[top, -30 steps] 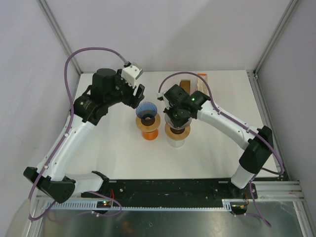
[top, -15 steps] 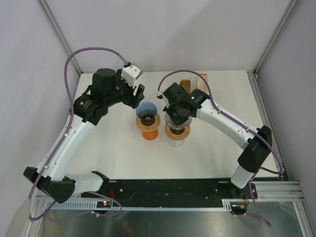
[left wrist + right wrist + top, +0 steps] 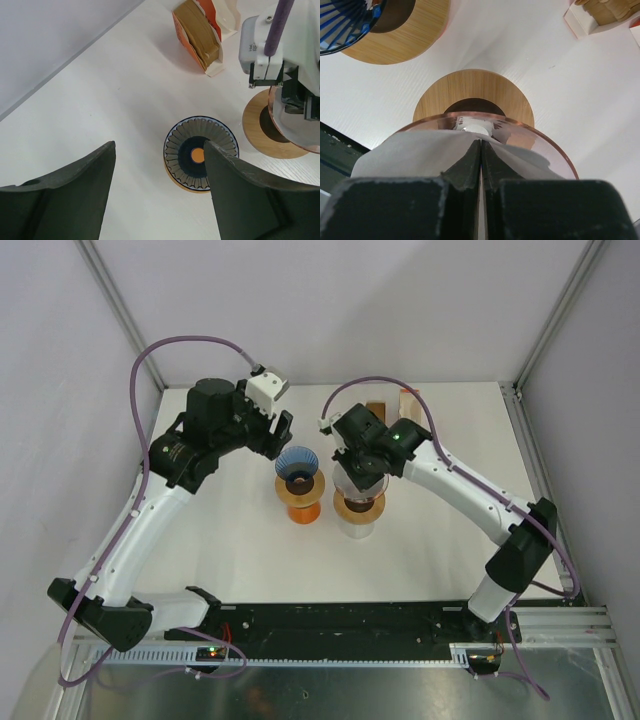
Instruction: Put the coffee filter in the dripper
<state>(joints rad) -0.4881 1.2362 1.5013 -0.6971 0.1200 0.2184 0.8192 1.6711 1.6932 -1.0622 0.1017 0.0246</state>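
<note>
A clear pink-rimmed dripper (image 3: pixel 540 145) sits on a wooden ring stand (image 3: pixel 475 87) at mid-table; it also shows in the top view (image 3: pixel 358 490). My right gripper (image 3: pixel 481 142) is shut on a white paper coffee filter (image 3: pixel 405 155), which hangs inside the dripper's rim. In the top view the right gripper (image 3: pixel 362 472) is directly over this dripper. My left gripper (image 3: pixel 159 150) is open and empty, hovering above and just left of a blue ribbed dripper (image 3: pixel 201 154).
The blue dripper (image 3: pixel 297 464) stands on an orange-wood stand just left of the clear one. An open box of brown filters (image 3: pixel 200 35) lies behind them at the back (image 3: pixel 400 405). The enclosure's walls stand close on both sides.
The right wrist has shifted slightly toward the back over the clear dripper, still holding the filter. The left arm has not moved.
</note>
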